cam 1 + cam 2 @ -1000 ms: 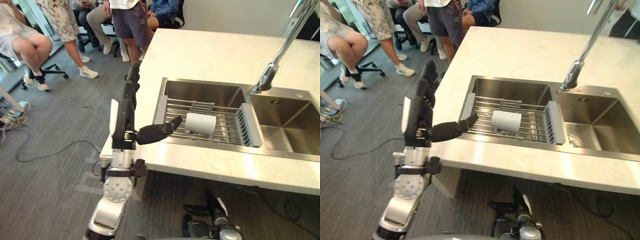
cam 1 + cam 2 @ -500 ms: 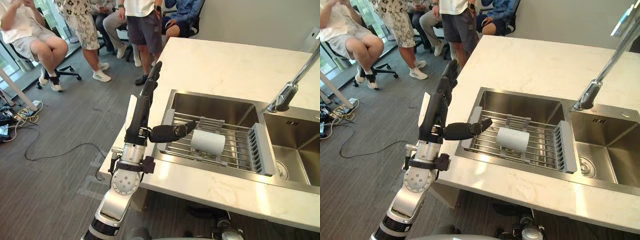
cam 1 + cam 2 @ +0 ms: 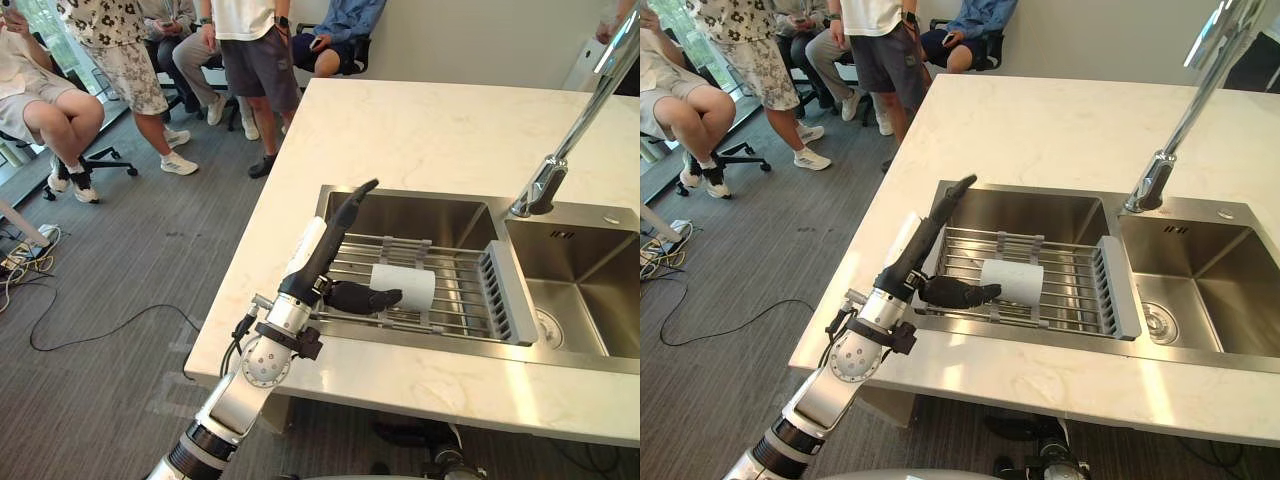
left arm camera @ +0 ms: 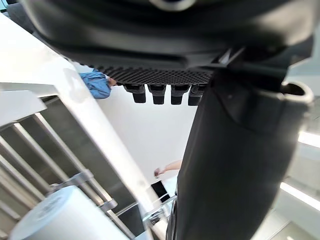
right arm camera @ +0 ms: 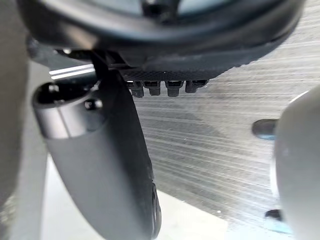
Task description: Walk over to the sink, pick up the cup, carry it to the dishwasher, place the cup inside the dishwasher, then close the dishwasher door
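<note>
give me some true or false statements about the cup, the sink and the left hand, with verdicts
1. The white cylindrical cup lies on its side on the steel wire drying rack. True.
2. The dark left hand is curled round the cup. False: its fingers are straight and reach over the sink, and it holds nothing.
3. The rack sits over the right-hand basin. False: it spans the left steel basin.
4. The tall chrome faucet rises from the back of the sink, near the divide between the basins. True.
</note>
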### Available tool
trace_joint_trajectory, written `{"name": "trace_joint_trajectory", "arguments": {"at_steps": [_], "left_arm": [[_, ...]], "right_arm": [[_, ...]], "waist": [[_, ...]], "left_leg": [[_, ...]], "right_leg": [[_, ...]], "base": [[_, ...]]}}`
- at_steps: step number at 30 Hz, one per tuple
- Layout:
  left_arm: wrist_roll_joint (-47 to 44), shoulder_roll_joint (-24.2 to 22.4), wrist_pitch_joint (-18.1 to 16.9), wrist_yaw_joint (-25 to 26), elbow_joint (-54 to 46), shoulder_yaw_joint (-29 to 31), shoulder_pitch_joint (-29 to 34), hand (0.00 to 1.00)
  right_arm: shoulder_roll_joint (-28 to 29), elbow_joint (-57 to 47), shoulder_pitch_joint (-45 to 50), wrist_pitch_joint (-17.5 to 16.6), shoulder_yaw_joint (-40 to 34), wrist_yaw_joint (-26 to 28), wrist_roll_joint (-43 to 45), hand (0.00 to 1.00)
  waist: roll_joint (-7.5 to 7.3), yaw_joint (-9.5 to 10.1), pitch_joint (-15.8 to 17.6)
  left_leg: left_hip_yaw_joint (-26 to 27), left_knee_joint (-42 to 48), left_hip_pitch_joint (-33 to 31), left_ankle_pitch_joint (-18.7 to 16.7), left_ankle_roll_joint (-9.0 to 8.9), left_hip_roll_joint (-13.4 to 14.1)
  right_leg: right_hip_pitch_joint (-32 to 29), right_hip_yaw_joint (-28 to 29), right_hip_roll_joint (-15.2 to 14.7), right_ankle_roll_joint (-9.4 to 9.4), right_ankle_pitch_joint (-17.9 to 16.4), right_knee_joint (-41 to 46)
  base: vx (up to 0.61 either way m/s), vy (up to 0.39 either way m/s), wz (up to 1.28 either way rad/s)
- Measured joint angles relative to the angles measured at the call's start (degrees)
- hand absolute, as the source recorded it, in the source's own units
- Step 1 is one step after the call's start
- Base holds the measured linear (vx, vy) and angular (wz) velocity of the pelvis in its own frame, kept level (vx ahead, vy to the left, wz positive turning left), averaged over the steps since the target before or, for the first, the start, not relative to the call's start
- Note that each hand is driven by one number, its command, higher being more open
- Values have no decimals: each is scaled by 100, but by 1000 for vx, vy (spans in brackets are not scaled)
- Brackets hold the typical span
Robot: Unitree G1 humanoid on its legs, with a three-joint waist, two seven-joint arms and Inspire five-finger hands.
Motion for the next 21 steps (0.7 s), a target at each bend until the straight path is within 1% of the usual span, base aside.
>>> {"name": "trace_joint_trajectory", "arguments": {"at_steps": [4, 8, 10, 12, 14, 15, 21], "left_arm": [[195, 243, 115, -80, 444, 1, -5, 100], [220, 342, 141, -98, 609, -3, -81, 100], [320, 429, 174, -98, 669, -2, -237, 100], [333, 462, 185, -97, 824, 0, -408, 100], [334, 498, 228, -96, 890, 7, -481, 100], [334, 513, 227, -92, 951, 5, -522, 100], [333, 510, 232, -82, 1065, 8, -699, 100]], "right_arm": [[-28, 44, -29, 9, -10, 7, 40, 100], [-39, 66, -45, 9, 3, 38, 39, 100], [-41, 83, -55, 9, 5, 87, 39, 100], [-41, 116, -80, 10, 5, 99, 40, 100], [-40, 162, -129, 10, 6, 103, 42, 100], [-43, 174, -156, 10, 5, 103, 42, 100], [-45, 182, -168, 10, 2, 105, 47, 100]], "waist": [[-7, -94, 1], [-14, -97, 1], [-24, -99, 1], [-25, -113, 1], [-27, -177, 2], [-27, -240, 2], [-34, -259, 7]], "left_leg": [[-4, -72, 28, 36, 14, -52], [-25, -90, 28, 39, 22, -102], [-41, -114, 25, 46, 33, -132], [-79, -129, 25, 50, 41, -155], [-113, -135, 25, 50, 47, -169], [-117, -140, 25, 48, 52, -180], [-117, -186, 22, 54, 63, -192]], "right_leg": [[31, 31, -25, 21, 104, -176], [33, 50, -62, 52, 138, -237], [35, 64, -83, 69, 184, -303], [38, 86, -97, 79, 214, -348], [33, 88, -108, 81, 215, -348], [28, 90, -119, 81, 215, -348], [-13, 116, -128, 94, 224, -349]], "base": [[-10, 6, -3], [-2, 13, -2], [-1, 21, -6], [-3, 16, -6], [-3, 8, -2], [0, 0, 0], [-8, 5, -2]]}}
